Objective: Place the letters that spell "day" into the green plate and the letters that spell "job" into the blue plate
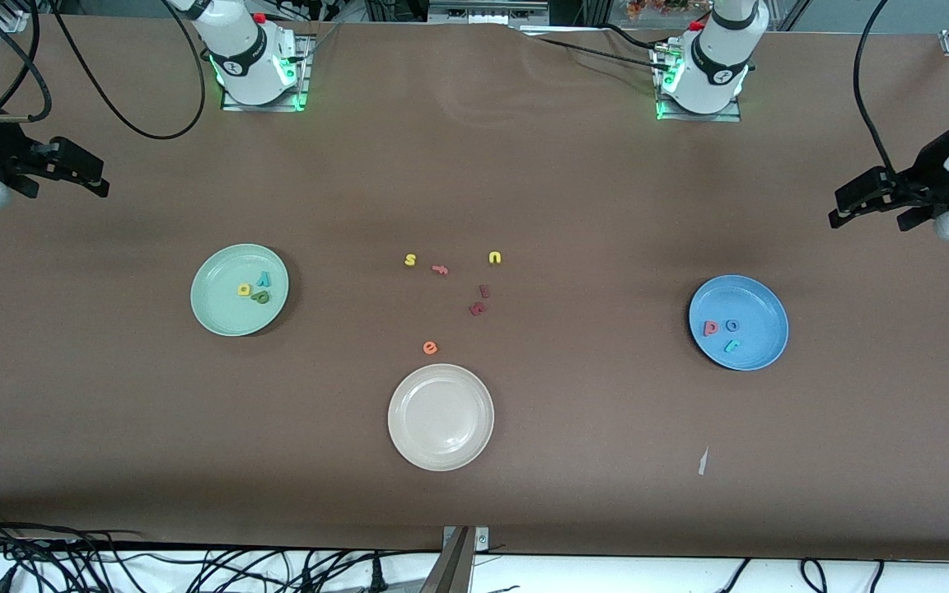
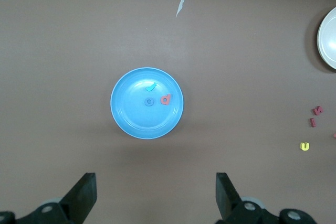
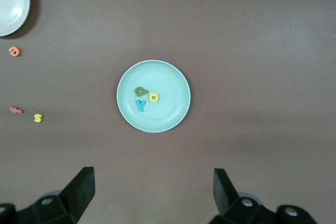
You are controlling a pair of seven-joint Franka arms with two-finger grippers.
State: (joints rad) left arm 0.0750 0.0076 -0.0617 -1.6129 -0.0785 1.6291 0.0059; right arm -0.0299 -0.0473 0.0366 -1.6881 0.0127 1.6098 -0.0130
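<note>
Brown worktop: "day" fills your green plate, "job" your blue plate; left end effector and right end effector gape empty — you're done, just park.

The cream plate is cut off by the frame edge at 3 o'clock in the left wrist view, and at 10 o'clock in the right wrist view. Both arms run out of the front view at its sides. The dark red pieces, at 12 o'clock from the cream plate, are too small to read as letters.
</note>
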